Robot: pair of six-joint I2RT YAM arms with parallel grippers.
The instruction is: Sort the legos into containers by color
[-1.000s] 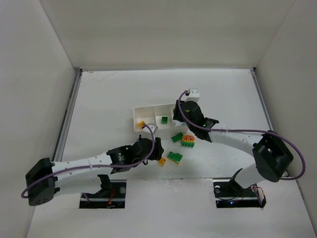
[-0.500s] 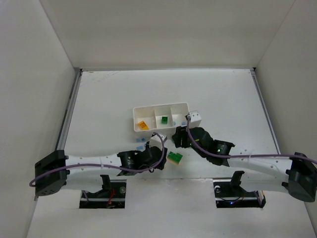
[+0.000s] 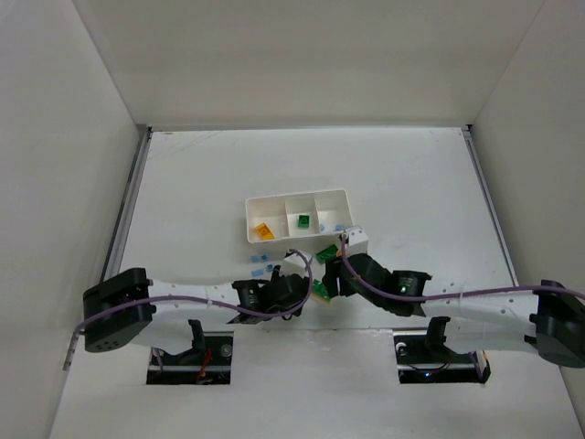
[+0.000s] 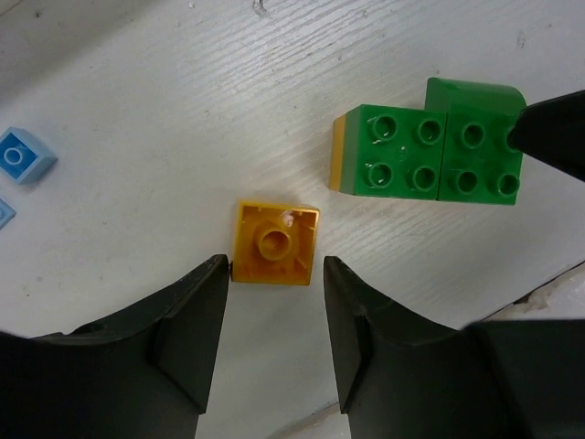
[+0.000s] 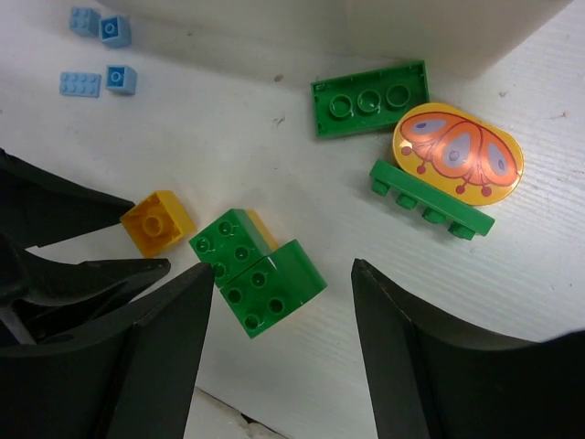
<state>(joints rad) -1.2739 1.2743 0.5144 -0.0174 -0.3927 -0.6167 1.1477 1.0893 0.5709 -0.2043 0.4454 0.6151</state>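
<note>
The white tray [image 3: 249,212] holds a yellow brick [image 3: 262,230] in its left compartment, a green brick [image 3: 303,220] in the middle one and light blue bits in the right one. My left gripper [image 4: 274,291] is open and low over the table. A yellow brick [image 4: 274,243] lies just ahead of its fingertips. My right gripper [image 5: 281,274] is open, with a joined pair of green bricks [image 5: 256,270] between its tips. That pair also shows in the left wrist view [image 4: 430,154]. In the top view both grippers [image 3: 297,297] [image 3: 327,282] meet near the table's front.
A green flat plate [image 5: 369,98], a butterfly-printed piece [image 5: 457,154] on a green strip and small light blue bricks [image 5: 96,80] lie loose by the tray wall [image 5: 366,27]. Another light blue brick [image 4: 20,155] lies left of my left gripper. Walls enclose the table on three sides.
My right gripper has come from the tray down to the green brick pair near the front. My left gripper has moved down to the yellow brick.
</note>
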